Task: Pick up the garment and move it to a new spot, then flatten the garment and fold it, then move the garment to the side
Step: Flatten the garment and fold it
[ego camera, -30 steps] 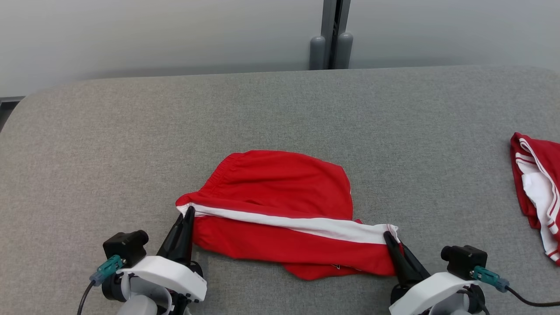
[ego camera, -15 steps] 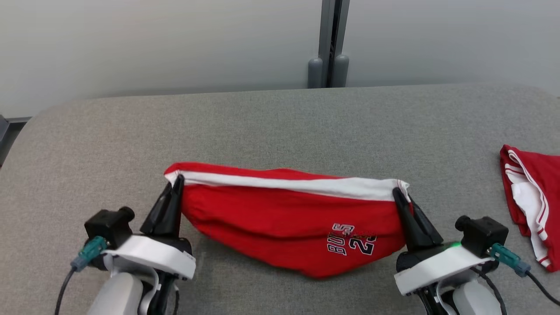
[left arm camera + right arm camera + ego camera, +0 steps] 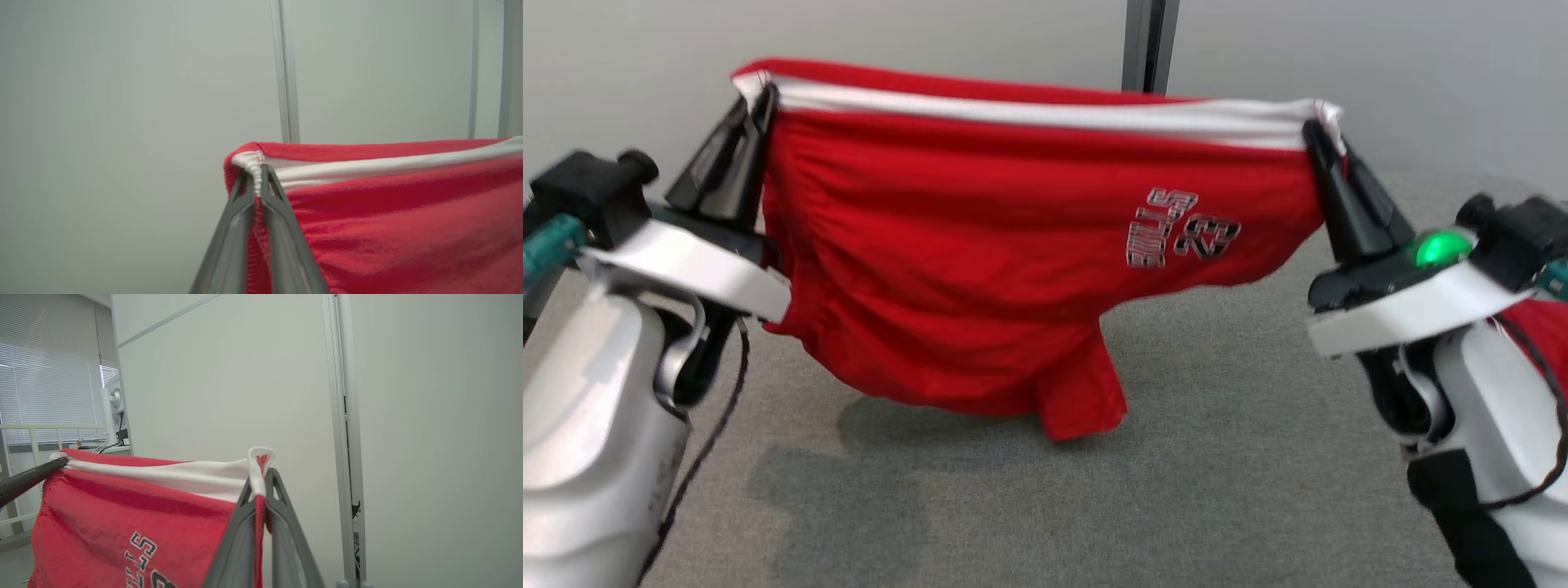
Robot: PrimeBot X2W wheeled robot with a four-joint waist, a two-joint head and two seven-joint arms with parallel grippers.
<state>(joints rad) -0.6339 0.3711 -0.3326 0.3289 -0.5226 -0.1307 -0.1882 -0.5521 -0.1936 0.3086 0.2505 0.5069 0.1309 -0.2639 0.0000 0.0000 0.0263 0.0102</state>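
Observation:
The garment [image 3: 980, 245] is a pair of red shorts with a white side stripe and printed lettering. It hangs stretched in the air above the grey table [image 3: 1217, 441], held at both ends of the stripe. My left gripper [image 3: 756, 96] is shut on its left corner, and the left wrist view shows the cloth [image 3: 388, 212] pinched between my left gripper's [image 3: 257, 173] fingers. My right gripper [image 3: 1316, 131] is shut on the right corner; in the right wrist view my right gripper [image 3: 261, 473] clamps the white hem [image 3: 171, 477]. The lowest fold dangles just over the table.
A second red and white garment [image 3: 1535, 327] lies at the table's right edge, mostly behind my right arm. A pale wall with a grey post [image 3: 1148, 45] stands behind the table. The garment's shadow falls on the grey surface below.
Both grippers have lifted the garment off the table and high into the air, stretched between them. The head camera has tilted, so the whole picture shifted.

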